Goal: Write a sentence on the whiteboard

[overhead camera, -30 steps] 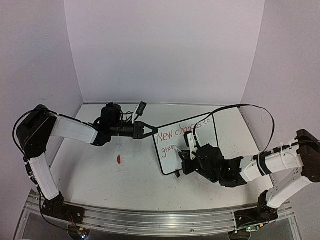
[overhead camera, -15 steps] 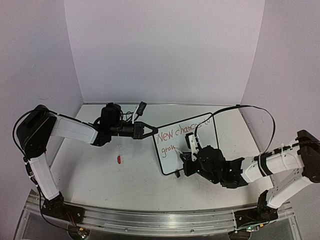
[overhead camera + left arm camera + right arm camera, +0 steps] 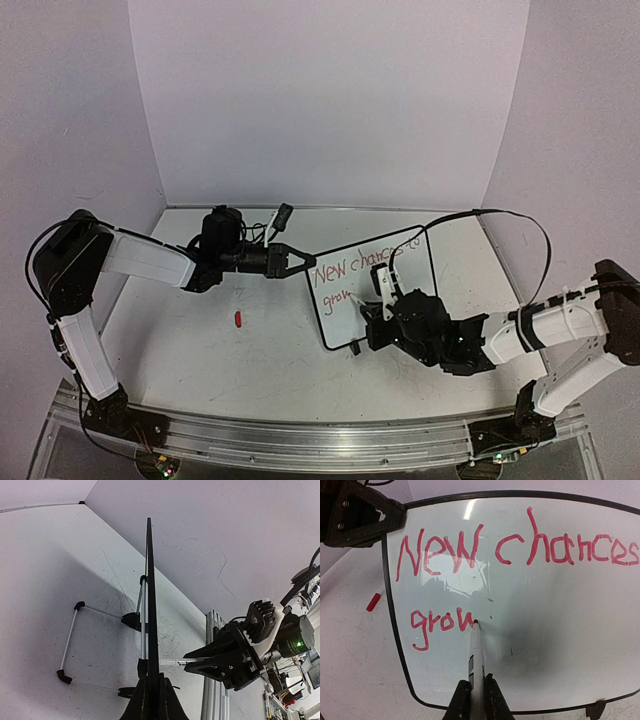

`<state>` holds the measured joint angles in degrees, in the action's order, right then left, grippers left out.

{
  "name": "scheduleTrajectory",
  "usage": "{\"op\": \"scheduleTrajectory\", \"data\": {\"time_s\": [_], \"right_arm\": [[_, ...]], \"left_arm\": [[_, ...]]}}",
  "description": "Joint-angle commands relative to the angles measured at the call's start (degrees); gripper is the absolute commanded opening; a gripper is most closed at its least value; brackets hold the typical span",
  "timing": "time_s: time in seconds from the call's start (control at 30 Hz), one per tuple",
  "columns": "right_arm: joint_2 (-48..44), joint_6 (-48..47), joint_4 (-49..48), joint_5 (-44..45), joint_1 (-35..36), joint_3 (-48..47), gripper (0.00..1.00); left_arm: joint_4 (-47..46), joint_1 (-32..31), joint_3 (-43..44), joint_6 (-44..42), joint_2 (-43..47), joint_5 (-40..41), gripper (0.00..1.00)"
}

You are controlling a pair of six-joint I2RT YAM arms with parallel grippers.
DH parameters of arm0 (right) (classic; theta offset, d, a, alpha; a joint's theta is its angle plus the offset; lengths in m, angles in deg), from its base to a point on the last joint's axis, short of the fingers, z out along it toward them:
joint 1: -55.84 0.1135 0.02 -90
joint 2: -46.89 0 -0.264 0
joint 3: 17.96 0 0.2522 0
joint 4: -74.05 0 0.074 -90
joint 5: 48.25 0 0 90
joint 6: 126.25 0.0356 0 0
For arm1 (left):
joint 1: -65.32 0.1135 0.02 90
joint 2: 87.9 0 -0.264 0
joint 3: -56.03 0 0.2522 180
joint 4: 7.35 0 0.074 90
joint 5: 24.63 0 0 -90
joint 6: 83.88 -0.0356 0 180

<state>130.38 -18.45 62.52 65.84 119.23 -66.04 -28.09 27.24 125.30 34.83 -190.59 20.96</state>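
Note:
The whiteboard stands tilted up on the table, with "New chances to" and "grow" written on it in red. My left gripper is shut on its left edge. In the left wrist view the board shows edge-on between my left gripper's jaws. My right gripper is shut on a white marker. The marker's red tip touches the board at the end of "grow". From above, my right gripper is in front of the board's lower half.
A red marker cap lies on the table left of the board; it also shows in the right wrist view as the cap. Behind the board its wire stand rests on the table. Walls enclose the back and sides.
My right gripper has shifted slightly down the board with the marker tip against it, at the end of "grow". The left arm and the board have stayed still.

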Motion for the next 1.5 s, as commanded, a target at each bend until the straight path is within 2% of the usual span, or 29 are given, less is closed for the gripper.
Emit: {"op": "scheduleTrajectory", "data": {"time_s": [0.0,0.67,1.1,1.47], "right_arm": [[0.6,-1.2,0.0,3.3,-0.8,-2.8,0.0],[-1.1,-2.4,-0.1,2.3,-1.6,-2.5,0.0],[-8.1,-2.5,-0.5,-1.2,-1.7,3.8,0.0],[-7.2,-1.4,-1.2,-1.9,-1.7,4.6,0.0]], "left_arm": [[3.6,-0.6,1.0,-0.2,1.7,-1.6,0.0],[3.6,-0.6,1.0,-0.2,1.5,-1.6,0.0],[3.6,-0.6,1.2,-0.3,1.5,-1.4,0.0],[3.6,-0.6,1.1,-0.3,1.6,-1.5,0.0]]}}
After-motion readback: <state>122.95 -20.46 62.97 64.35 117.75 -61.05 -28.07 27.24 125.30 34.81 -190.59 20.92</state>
